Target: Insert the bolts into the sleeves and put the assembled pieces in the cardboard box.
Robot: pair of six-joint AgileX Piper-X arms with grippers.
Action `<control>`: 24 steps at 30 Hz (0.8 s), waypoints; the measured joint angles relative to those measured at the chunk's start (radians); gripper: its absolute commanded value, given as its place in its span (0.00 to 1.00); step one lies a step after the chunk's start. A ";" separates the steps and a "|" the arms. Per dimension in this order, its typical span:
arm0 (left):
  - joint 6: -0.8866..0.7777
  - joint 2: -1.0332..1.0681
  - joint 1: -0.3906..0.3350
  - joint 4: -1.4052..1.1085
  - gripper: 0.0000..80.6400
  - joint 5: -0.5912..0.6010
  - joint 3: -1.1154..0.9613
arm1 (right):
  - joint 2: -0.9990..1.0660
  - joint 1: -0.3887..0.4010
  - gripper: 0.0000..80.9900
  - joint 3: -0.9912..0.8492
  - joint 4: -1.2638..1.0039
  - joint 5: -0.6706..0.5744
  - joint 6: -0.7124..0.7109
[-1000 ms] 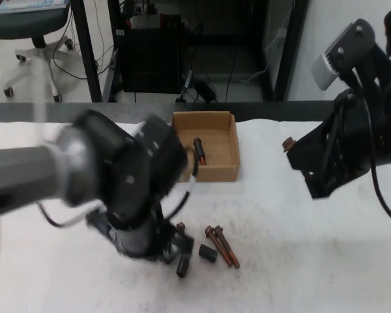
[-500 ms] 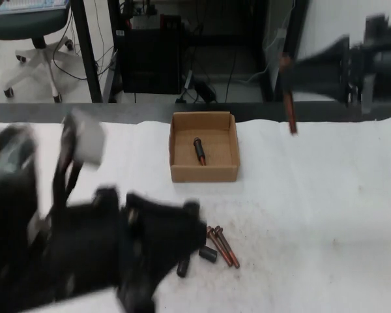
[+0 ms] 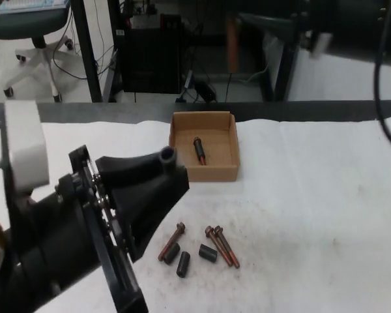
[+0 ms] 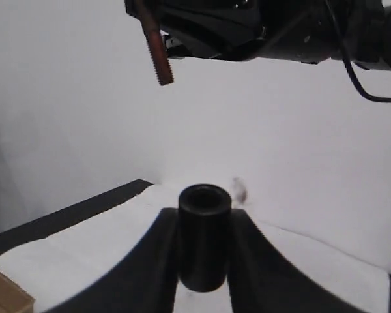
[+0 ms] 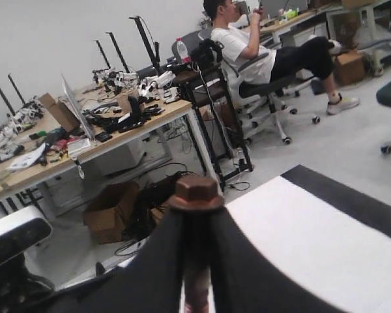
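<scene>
Bolts (image 3: pixel 227 248): three loose on the counter (image 3: pixel 313 215) beside three sleeves (image 3: pixel 208 253); left tool (image 4: pixel 204 222) clamps one sleeve (image 4: pixel 204 244), right tool (image 5: pixel 195 225) one bolt (image 5: pixel 195 193).

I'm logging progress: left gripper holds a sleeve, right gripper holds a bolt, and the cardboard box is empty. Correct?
Not quite. The cardboard box is not empty: the high view shows one piece lying in it. The rest holds: the left gripper grips a sleeve, the right gripper a bolt.
</scene>
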 measured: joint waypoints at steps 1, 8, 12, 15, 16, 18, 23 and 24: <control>-0.026 0.003 0.000 -0.003 0.00 0.037 0.000 | 0.000 0.022 0.01 0.000 -0.002 0.016 -0.015; -0.068 0.043 0.000 -0.005 0.00 0.164 0.000 | 0.000 0.084 0.01 0.000 0.001 0.038 -0.059; -0.111 0.072 0.000 0.004 0.00 0.193 -0.003 | 0.000 0.084 0.01 0.000 0.020 0.030 -0.061; -0.121 0.094 0.000 0.058 0.00 0.242 -0.030 | 0.000 0.084 0.01 0.000 0.050 0.031 -0.065; -0.111 0.100 0.000 0.072 0.00 0.254 -0.041 | 0.000 0.084 0.01 0.000 0.070 0.031 -0.076; -0.080 0.110 0.000 0.090 0.00 0.264 -0.057 | 0.000 0.084 0.01 0.000 0.108 0.031 -0.094; -0.022 0.111 0.011 0.110 0.00 0.218 -0.109 | 0.000 0.084 0.01 0.000 0.137 0.032 -0.108; -0.022 0.111 0.013 0.110 0.00 0.218 -0.109 | 0.000 0.084 0.01 0.000 0.136 0.032 -0.109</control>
